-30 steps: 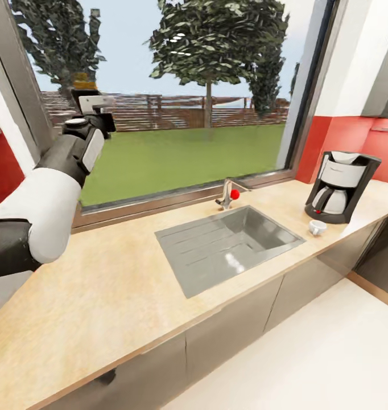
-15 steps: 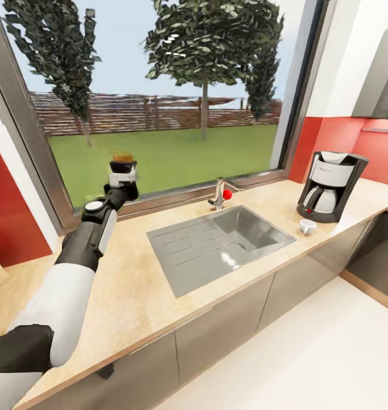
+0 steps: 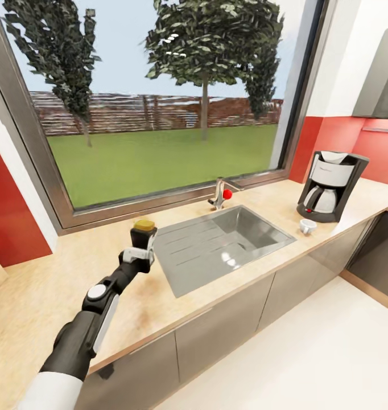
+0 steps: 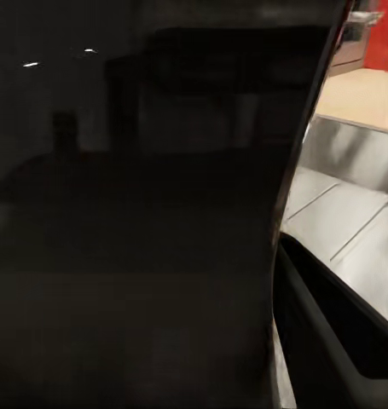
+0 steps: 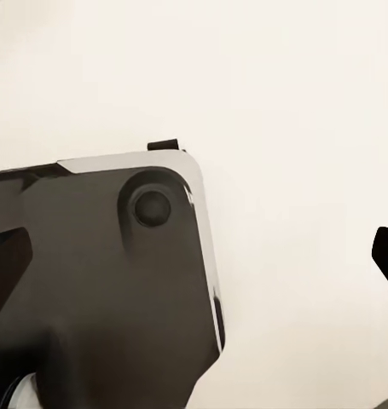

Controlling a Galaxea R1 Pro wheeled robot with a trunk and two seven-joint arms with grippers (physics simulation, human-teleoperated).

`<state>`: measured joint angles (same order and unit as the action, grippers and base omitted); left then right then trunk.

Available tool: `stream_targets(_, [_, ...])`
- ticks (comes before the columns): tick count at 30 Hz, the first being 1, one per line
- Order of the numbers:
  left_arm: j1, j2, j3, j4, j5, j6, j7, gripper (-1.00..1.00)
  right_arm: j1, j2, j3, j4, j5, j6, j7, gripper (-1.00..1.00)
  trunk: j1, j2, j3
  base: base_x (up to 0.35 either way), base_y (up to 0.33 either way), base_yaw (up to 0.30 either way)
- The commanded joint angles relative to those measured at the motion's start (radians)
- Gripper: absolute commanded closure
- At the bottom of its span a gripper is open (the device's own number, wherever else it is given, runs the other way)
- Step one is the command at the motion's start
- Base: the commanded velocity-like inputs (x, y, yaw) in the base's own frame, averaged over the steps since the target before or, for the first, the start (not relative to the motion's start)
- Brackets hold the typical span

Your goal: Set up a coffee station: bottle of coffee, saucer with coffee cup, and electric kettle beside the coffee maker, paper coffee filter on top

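Observation:
My left gripper [image 3: 140,253] is shut on the bottle of coffee, whose tan-yellow cap [image 3: 144,225] sticks up above the fingers. It hangs low over the kitchen countertop [image 3: 57,285], by the sink's left edge. In the left wrist view the bottle [image 4: 134,213] is a dark mass right at the camera. The coffee maker [image 3: 331,185] stands at the far right of the counter, with the white coffee cup [image 3: 306,226] just in front of it. My right gripper [image 5: 196,256] is open over the floor. Saucer, electric kettle and kitchen shelf are out of view.
A steel sink [image 3: 222,244] with a drainboard is set in the counter between the bottle and the coffee maker. A tap with a red knob [image 3: 222,195] stands behind it, under a wide window. The robot's base [image 5: 100,281] lies below the right gripper.
My left arm has swung down and rightward, bringing the bottle from in front of the window to just above the counter beside the sink. Before that, the camera shifted.

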<state>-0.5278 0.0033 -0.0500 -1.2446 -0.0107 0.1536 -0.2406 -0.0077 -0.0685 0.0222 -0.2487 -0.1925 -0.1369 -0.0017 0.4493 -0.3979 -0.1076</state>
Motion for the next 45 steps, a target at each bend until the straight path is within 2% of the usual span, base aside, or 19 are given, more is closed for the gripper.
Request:
stream_targets(1, [0.013, 0.0, -0.008, -0.002, -0.001, -0.004, -0.004, 1.0, -0.001, 0.0, 0.002, 0.0, -0.008, -0.003, -0.001, -1.0, 0.001, -0.002, -0.002, 0.0, 0.0, 0.0])
stream_targets(3, [0.031, 0.0, -0.021, -0.002, -0.002, -0.012, -0.004, 1.0, -0.001, 0.0, 0.001, -0.001, -0.008, -0.003, -0.001, -1.0, 0.001, -0.002, -0.002, 0.0, 0.0, 0.0])
stream_targets(4, [0.059, 0.0, -0.037, -0.013, -0.003, -0.034, -0.003, 1.0, -0.001, 0.001, 0.0, -0.002, -0.008, -0.003, -0.001, -1.0, 0.001, -0.002, -0.002, 0.0, 0.0, 0.0])
stream_targets(6, [0.064, -0.001, -0.038, -0.015, -0.002, -0.039, -0.003, 1.0, -0.001, 0.001, 0.0, -0.002, -0.008, -0.003, -0.001, -1.0, 0.001, -0.002, -0.002, 0.0, 0.0, 0.0])
stream_targets(10, [0.092, 0.0, -0.039, -0.017, 0.002, -0.11, -0.001, 1.0, -0.001, -0.001, -0.001, 0.001, -0.009, -0.002, -0.001, -1.0, 0.001, -0.002, -0.002, 0.078, -0.044, 0.0])
stream_targets(14, [0.097, -0.001, -0.04, -0.018, 0.003, -0.131, 0.002, 1.0, -0.001, -0.003, 0.0, 0.003, -0.009, -0.001, -0.001, -1.0, 0.001, -0.002, -0.002, 0.209, -0.141, 0.0])
stream_targets(22, [0.099, -0.002, -0.071, -0.019, 0.002, -0.134, 0.012, 1.0, -0.001, -0.003, 0.002, 0.005, -0.008, -0.001, -0.001, -1.0, 0.001, -0.002, -0.002, 0.243, -0.163, -0.099])
stream_targets(34, [0.1, -0.002, -0.074, -0.019, 0.003, -0.134, 0.014, 1.0, -0.001, -0.002, 0.001, 0.005, -0.008, -0.001, -0.001, -1.0, 0.001, -0.002, -0.002, 0.223, -0.191, -0.255])
stream_targets(40, [0.1, -0.002, -0.073, -0.019, 0.003, -0.134, 0.014, 1.0, 0.0, -0.001, 0.002, 0.005, -0.008, -0.001, -0.001, -1.0, 0.001, -0.002, -0.002, 0.042, -0.264, -0.236])
stream_targets(45, [0.1, -0.002, -0.073, -0.019, 0.004, -0.134, 0.014, 1.0, -0.001, 0.001, 0.006, 0.004, -0.006, -0.001, 0.003, -1.0, 0.001, -0.002, -0.002, 0.005, -0.272, -0.026])
